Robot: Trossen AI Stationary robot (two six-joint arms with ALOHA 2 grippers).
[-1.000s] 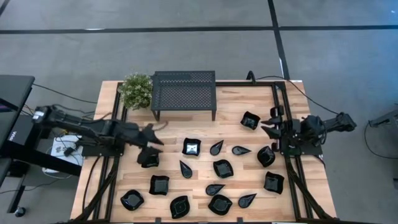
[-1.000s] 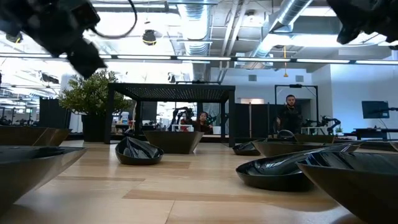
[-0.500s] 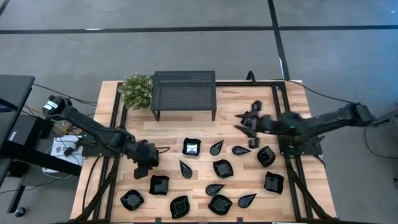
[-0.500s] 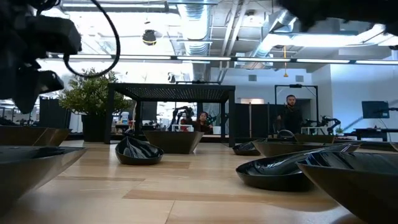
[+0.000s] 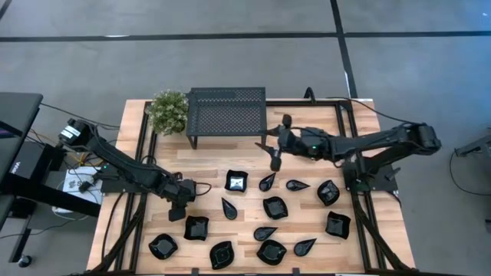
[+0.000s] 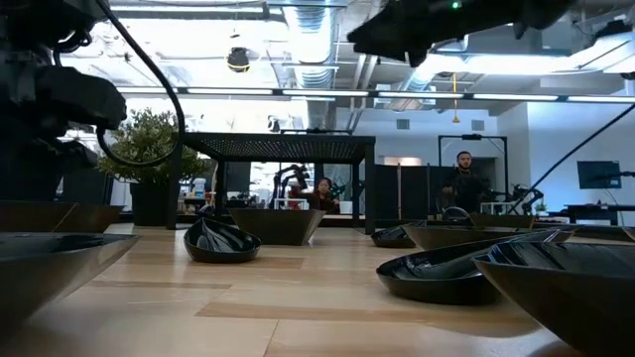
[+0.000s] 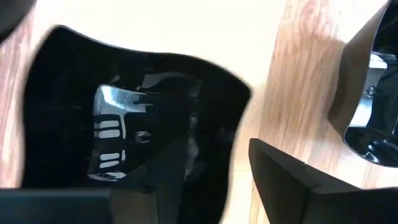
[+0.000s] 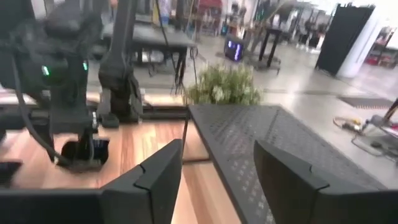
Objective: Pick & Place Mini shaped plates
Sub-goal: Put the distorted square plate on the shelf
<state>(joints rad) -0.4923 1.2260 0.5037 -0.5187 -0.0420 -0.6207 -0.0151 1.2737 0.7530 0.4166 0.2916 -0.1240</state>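
The left gripper (image 5: 178,211) is lowered over a square mini plate (image 7: 130,118) at the tabletop's (image 5: 207,161) left front, fingers (image 7: 286,180) partly open, nothing grasped. The right gripper (image 5: 270,149) is held above the perforated stand's (image 5: 227,115) front edge, fingers parted and empty. The other mini shaped plates (image 5: 275,208) are scattered across the tabletop.

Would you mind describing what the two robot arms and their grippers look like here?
Both arms are dark, jointed and slim, with black cables looping along them. The left gripper and right gripper each end in two dark, flat, angular fingers. A small green light glows on the right arm.
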